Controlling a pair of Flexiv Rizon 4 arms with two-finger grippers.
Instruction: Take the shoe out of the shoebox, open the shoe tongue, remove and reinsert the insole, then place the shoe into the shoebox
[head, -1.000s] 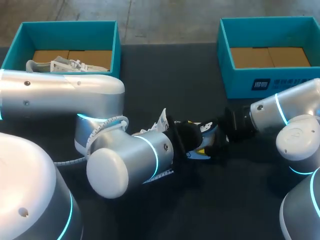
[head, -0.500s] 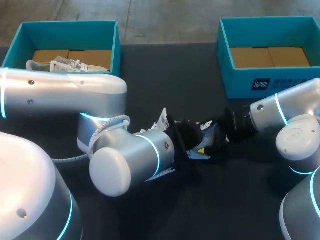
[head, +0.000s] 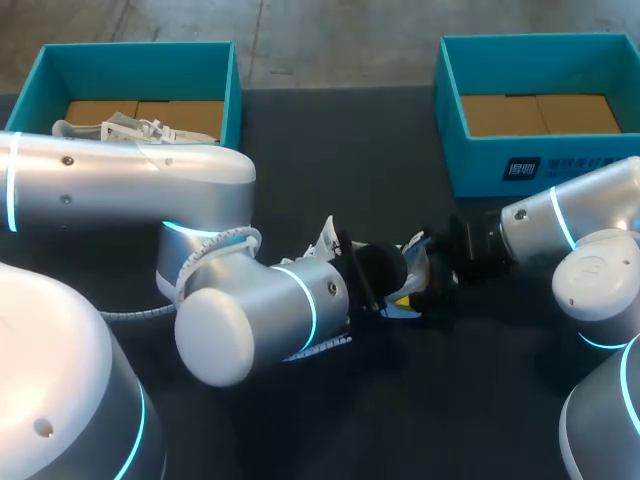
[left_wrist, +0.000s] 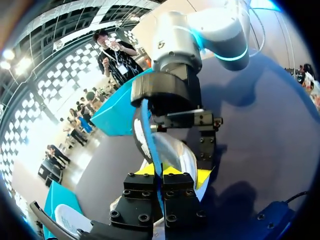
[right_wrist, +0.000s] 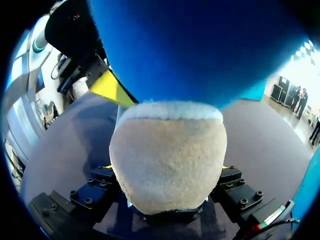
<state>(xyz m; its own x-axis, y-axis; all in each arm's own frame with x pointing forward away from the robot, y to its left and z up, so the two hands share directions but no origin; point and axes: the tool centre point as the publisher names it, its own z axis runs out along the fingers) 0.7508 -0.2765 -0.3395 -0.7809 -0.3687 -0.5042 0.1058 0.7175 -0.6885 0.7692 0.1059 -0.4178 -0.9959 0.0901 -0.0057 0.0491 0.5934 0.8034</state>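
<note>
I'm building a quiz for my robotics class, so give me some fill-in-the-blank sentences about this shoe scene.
1. The white shoe lies in the ___ box.
2. The left hand grips the ___ and the right hand grips the shoe.
3. The fingertips of each hand are ___.
Missing words: left; insole; yellow.

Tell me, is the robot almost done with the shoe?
About halfway. Done: the insole is out of the shoe. Now: the right gripper holds the shoe and the left gripper holds the insole. Left: slide it back in, then put the shoe into the empty shoebox.
</note>
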